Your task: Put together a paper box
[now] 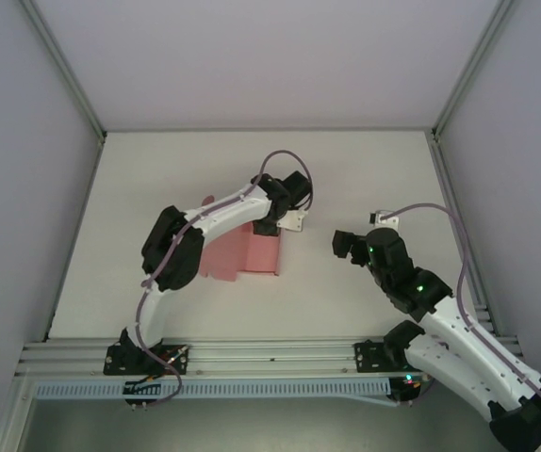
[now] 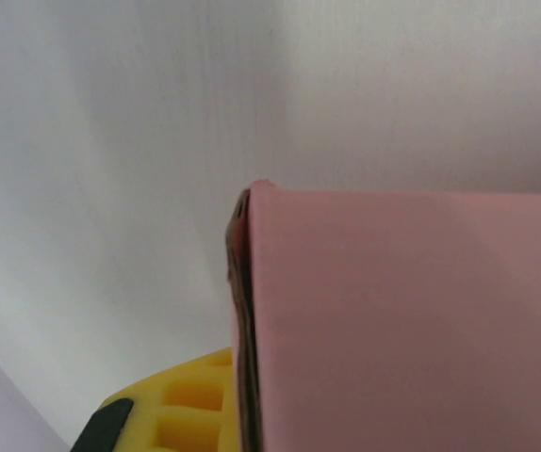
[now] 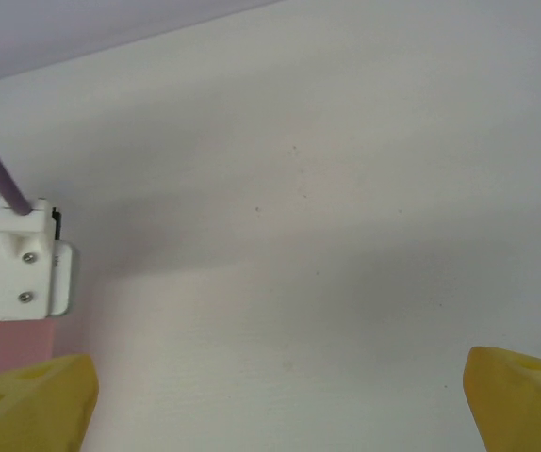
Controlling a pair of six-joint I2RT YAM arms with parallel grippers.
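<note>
The pink paper box [image 1: 242, 252] lies partly folded on the white table [image 1: 346, 179], under my left arm. My left gripper [image 1: 269, 226] sits at its far right edge, shut on a raised pink panel [image 2: 412, 320]. One yellow finger pad [image 2: 181, 400] presses against that panel's folded edge, and the other finger is hidden behind the pink card. My right gripper [image 1: 344, 247] hovers open to the right of the box, apart from it. Its yellow fingertips [image 3: 25, 405] stand wide apart over bare table, with a sliver of the pink box [image 3: 7, 347] at the left.
Grey walls and aluminium posts [image 1: 73, 85] close in the table on three sides. A rail [image 1: 270, 353] runs along the near edge by the arm bases. The left wrist's white camera mount [image 3: 16, 273] and purple cable show in the right wrist view.
</note>
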